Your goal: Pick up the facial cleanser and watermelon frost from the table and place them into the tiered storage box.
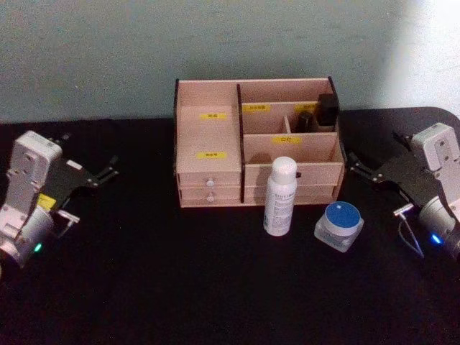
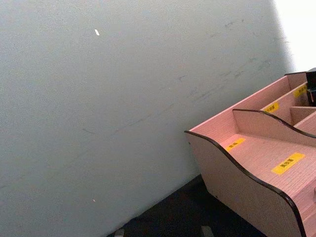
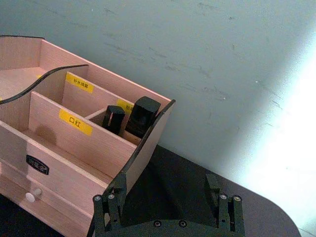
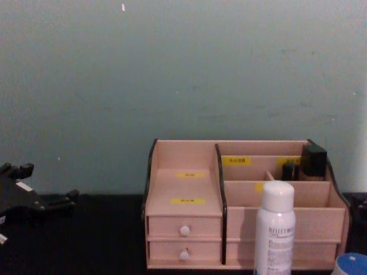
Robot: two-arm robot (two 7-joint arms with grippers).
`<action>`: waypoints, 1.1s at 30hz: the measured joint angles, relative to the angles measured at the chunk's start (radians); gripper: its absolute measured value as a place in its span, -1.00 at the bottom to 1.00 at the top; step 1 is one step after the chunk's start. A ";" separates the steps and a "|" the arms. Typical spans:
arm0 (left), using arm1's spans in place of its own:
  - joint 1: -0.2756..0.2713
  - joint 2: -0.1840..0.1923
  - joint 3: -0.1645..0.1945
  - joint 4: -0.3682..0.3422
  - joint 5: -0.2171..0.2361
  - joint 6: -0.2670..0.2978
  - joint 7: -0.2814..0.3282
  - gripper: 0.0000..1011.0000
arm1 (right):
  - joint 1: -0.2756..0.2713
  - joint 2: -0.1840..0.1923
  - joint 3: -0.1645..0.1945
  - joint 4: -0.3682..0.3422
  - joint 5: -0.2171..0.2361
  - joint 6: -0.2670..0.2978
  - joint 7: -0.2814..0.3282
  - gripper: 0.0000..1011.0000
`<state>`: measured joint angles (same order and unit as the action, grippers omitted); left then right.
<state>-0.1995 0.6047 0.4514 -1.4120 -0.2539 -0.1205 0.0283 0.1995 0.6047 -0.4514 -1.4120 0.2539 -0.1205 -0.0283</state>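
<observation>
White facial cleanser (image 1: pixel 280 195), blue-lidded watermelon frost (image 1: pixel 340 223), pinkish tiered storage box (image 1: pixel 208 136) w/ yellow labels (image 1: pixel 211 154).

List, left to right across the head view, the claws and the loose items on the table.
Left claw → cleanser → frost jar → right claw

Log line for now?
pinkish wooden tiered box: task items absent | tall white cleanser bottle: upright on black table before box | clear blue-lidded jar: beside bottle | left gripper: open, parked left | right gripper: open, parked right
</observation>
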 joint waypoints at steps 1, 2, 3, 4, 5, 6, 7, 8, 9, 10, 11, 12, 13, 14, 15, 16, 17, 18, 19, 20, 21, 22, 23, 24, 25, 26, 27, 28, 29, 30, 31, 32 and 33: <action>0.000 0.000 0.000 0.000 0.000 0.000 0.000 0.98 | 0.000 0.000 0.000 0.000 0.000 0.000 0.000 0.98; 0.000 0.000 0.000 0.000 0.000 0.000 0.000 0.98 | 0.000 0.000 0.000 0.000 0.000 0.000 0.000 0.98; 0.000 0.000 0.000 0.000 0.000 0.000 0.000 0.98 | 0.000 0.000 0.000 0.000 0.000 0.000 0.000 0.98; 0.000 0.000 0.000 0.000 0.000 0.000 0.000 0.98 | 0.000 0.000 0.000 0.000 0.000 0.000 0.000 0.98; 0.000 0.000 0.000 0.000 0.000 0.000 0.000 0.98 | 0.000 0.000 0.000 0.000 0.000 0.000 0.000 0.98; 0.000 0.000 0.000 0.000 0.000 0.000 0.000 0.98 | 0.000 0.000 0.000 0.000 0.000 0.000 0.000 0.98; 0.000 0.000 0.000 0.000 0.000 0.000 0.000 0.98 | 0.000 0.000 0.000 0.000 0.000 0.000 0.000 0.98; 0.000 0.000 0.000 0.000 0.000 0.000 0.000 0.98 | 0.000 0.000 0.000 0.000 0.000 0.000 0.000 0.98; 0.000 0.000 0.000 0.000 0.000 0.000 0.000 0.98 | 0.000 0.000 0.000 0.000 0.000 0.000 0.000 0.98; 0.000 0.000 0.000 0.000 0.000 0.000 0.000 0.98 | 0.000 0.000 0.000 0.000 0.000 0.000 0.000 0.98; 0.000 0.000 0.000 0.000 0.000 0.000 0.000 0.98 | 0.000 0.000 0.000 0.000 0.000 0.000 0.000 0.98; 0.000 0.000 0.000 0.000 0.000 0.000 0.000 0.98 | 0.000 0.000 0.000 0.000 0.000 0.000 0.000 0.98; 0.000 0.000 0.000 0.000 0.000 0.000 0.000 0.98 | 0.000 0.000 0.000 0.000 0.000 0.000 0.000 0.98; 0.000 0.000 0.000 0.000 0.000 0.000 0.000 0.98 | 0.000 0.000 0.000 0.000 0.000 0.000 0.000 0.98; 0.000 0.000 0.000 0.000 0.000 0.000 0.000 0.98 | 0.000 0.000 0.000 0.000 0.000 0.000 0.000 0.98; 0.000 0.000 0.000 0.000 0.000 0.000 0.000 0.98 | 0.000 0.000 0.000 0.000 0.000 0.000 0.000 0.98; 0.000 0.000 0.000 0.000 0.000 0.000 0.000 0.98 | 0.000 0.000 0.000 0.000 0.000 0.000 0.000 0.98; 0.000 0.000 0.000 0.000 0.000 0.000 0.000 0.98 | 0.000 0.000 0.000 0.000 0.000 0.000 0.000 0.98; 0.000 0.000 0.000 0.000 0.000 0.000 0.000 0.98 | 0.000 0.000 0.000 0.000 0.000 0.000 0.000 0.98; 0.000 0.000 0.000 0.000 0.000 0.000 0.000 0.98 | 0.000 0.000 0.000 0.000 0.000 0.000 0.000 0.98; 0.000 0.000 0.000 0.000 0.000 0.000 0.000 0.98 | 0.000 0.000 0.000 0.000 0.000 0.000 0.000 0.98; 0.000 0.000 0.000 0.000 0.000 0.000 0.000 0.98 | 0.000 0.000 0.000 0.000 0.000 0.000 0.000 0.98; 0.000 0.000 0.000 0.000 0.000 0.000 0.000 0.98 | 0.000 0.000 0.000 0.000 0.000 0.000 0.000 0.98; 0.000 0.000 0.000 0.000 0.000 0.000 0.000 0.98 | 0.000 0.000 0.000 0.000 0.000 0.000 0.000 0.98; 0.000 0.000 0.000 0.000 0.000 0.000 0.000 0.98 | 0.000 0.000 0.000 0.000 0.000 0.000 0.000 0.98; 0.000 0.000 0.000 0.000 0.000 0.000 0.000 0.98 | 0.000 0.000 0.000 0.000 0.000 0.000 0.000 0.98; 0.000 0.000 0.000 0.000 0.000 0.000 0.000 0.98 | 0.000 0.000 0.000 0.000 0.000 0.000 0.000 0.98; 0.000 0.000 0.000 0.000 0.000 0.000 0.000 0.98 | 0.000 0.000 0.000 0.000 0.000 0.000 0.000 0.98; 0.000 0.000 0.000 0.000 0.000 0.000 0.000 0.98 | 0.000 0.000 0.000 0.000 0.000 0.000 0.000 0.98; 0.000 0.000 0.000 0.000 0.000 0.000 0.000 0.98 | 0.000 0.000 0.000 0.000 0.000 0.000 0.000 0.98; 0.000 0.000 0.000 0.000 0.000 0.000 0.000 0.98 | -0.001 0.000 0.002 0.000 -0.001 0.000 0.000 0.98; 0.000 0.000 0.000 0.000 0.000 0.000 0.000 0.98 | -0.005 0.000 0.009 -0.002 -0.001 -0.005 0.001 0.98; 0.000 0.000 0.000 0.000 0.000 0.000 0.000 0.98 | -0.007 -0.001 0.013 -0.004 -0.001 -0.009 0.002 0.98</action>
<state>-0.1995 0.6047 0.4514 -1.4120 -0.2539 -0.1205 0.0283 0.1922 0.6041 -0.4380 -1.4165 0.2525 -0.1296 -0.0259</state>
